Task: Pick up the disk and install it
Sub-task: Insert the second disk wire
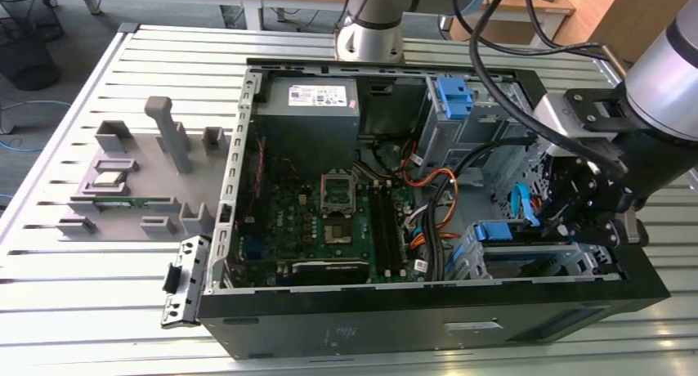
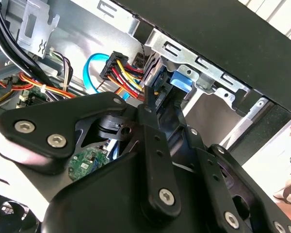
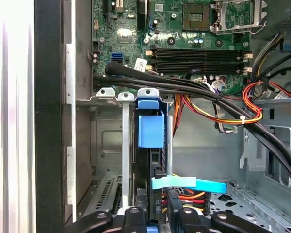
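The tool (image 1: 594, 217) hangs low at the open computer case (image 1: 436, 327), over the drive cage on the exterior view's right. In the first wrist view the disk (image 3: 150, 131) stands on edge in a cage slot, its blue bracket tab uppermost, with the tool's black fingers (image 3: 177, 218) at its end; whether they grip it I cannot tell. Beyond lie a light-blue cable (image 3: 189, 184), coloured wires, then the motherboard (image 1: 327, 212). Farther left on the surface (image 1: 65, 294) sits a grey fixture (image 1: 142, 180).

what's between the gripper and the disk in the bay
Nothing solid that shows: the gripper sits right at the edge of the disk in the drive cage. A light blue cable crosses just beside it.
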`<act>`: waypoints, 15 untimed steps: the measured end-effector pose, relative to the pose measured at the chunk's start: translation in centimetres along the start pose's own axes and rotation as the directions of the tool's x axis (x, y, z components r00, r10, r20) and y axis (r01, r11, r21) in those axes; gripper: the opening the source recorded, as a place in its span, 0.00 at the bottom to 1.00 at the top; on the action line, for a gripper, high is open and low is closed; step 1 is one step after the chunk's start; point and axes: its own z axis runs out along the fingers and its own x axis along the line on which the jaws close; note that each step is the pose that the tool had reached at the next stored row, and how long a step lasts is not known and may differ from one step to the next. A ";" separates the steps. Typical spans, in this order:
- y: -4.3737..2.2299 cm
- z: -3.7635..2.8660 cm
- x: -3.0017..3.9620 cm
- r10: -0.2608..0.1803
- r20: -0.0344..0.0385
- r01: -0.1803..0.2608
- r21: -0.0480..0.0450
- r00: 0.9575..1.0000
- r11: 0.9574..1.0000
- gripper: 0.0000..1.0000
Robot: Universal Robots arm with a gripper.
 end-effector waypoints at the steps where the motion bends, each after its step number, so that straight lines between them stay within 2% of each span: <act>1: 0.00 -0.10 -0.01 0.000 0.000 0.000 0.000 1.000 1.000 0.31; 11: -0.07 -2.10 -0.11 0.000 0.000 0.000 0.000 1.000 1.000 0.31; 15: -0.07 -2.22 -0.11 0.000 0.001 0.000 0.000 1.000 1.000 0.31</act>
